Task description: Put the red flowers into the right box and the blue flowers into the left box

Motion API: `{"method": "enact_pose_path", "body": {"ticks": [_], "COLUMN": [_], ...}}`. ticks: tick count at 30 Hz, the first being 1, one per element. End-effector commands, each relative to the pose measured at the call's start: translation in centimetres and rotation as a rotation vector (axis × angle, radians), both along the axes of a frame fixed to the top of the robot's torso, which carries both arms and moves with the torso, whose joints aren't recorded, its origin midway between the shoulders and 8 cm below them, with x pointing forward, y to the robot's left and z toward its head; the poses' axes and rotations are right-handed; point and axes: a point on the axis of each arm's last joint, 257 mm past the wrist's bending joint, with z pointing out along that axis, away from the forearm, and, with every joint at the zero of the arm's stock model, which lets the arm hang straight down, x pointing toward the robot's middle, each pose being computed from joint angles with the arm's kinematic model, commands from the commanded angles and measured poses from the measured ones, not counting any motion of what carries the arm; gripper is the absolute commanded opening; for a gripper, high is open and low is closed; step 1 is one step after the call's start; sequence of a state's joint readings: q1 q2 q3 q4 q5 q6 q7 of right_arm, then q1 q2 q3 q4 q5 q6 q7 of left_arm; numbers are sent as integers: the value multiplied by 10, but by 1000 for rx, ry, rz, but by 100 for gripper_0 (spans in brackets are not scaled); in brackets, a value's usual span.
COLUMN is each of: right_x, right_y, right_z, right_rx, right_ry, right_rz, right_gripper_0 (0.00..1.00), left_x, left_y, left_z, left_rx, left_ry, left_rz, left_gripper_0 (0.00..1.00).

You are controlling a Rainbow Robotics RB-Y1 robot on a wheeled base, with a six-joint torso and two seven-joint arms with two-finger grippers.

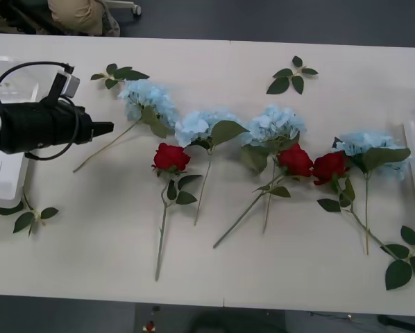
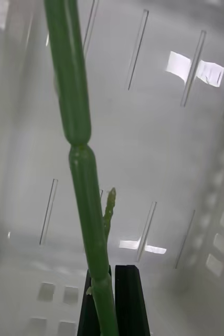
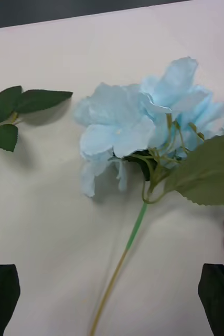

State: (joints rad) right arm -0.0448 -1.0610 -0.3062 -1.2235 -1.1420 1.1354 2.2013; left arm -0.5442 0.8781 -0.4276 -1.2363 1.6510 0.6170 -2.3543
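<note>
With the left fingers spread wide and gripping nothing, hovered low over the left end of the counter, just right of the left box. Pointed toward the leftmost of the blue flowers, with its pale head ahead of the open fingers and its thin stem running back between them. Touched neither head nor stem. Found that flower flat on the counter, a loose leaf sprig just to its left.

With the right fingers pressed together on a thick green stem, hung over the ribbed white inside of the right box. Held the stem so that it rose away from the fingertips and out past the frame's edge. Could not tell the colour of its bloom.

Counted four blue flowers in a loose row across the middle of the counter, all heads toward the far side and stems trailing toward the near edge. Counted three red flowers lying among them: one just near of the second blue head from the left, and two side by side, touching, between the third and fourth blue heads. Noted further leaf sprigs at the far side right of centre, at the near right corner, and just near of the left box.
</note>
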Motion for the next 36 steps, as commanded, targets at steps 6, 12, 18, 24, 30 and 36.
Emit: {"method": "enact_pose_path", "body": {"ticks": [6, 12, 18, 24, 30, 36], "right_x": [4, 2, 1, -3, 5, 26], "right_y": [-30, -39, -41, -16, 25, 76], "right_z": [13, 13, 12, 6, 16, 16], "right_rx": [28, -2, -19, 86, 204, 229], "right_ry": [-46, -44, -37, -3, 41, 55], "right_rz": [-121, -127, -120, -110, -109, -125], "right_gripper_0": [0, 50, 72, 72, 72, 71], "left_x": [40, 35, 25, 30, 34, 34], "left_y": [-55, -62, -49, -46, -59, -66], "left_z": [3, -23, -40, -43, -50, -59], "left_rx": [112, 242, 381, 461, 495, 491], "left_ry": [-78, -10, 45, 28, 9, 18], "left_rz": [-57, -123, -172, -178, -182, -177], "left_gripper_0": [100, 100, 100, 100, 100, 100]}}
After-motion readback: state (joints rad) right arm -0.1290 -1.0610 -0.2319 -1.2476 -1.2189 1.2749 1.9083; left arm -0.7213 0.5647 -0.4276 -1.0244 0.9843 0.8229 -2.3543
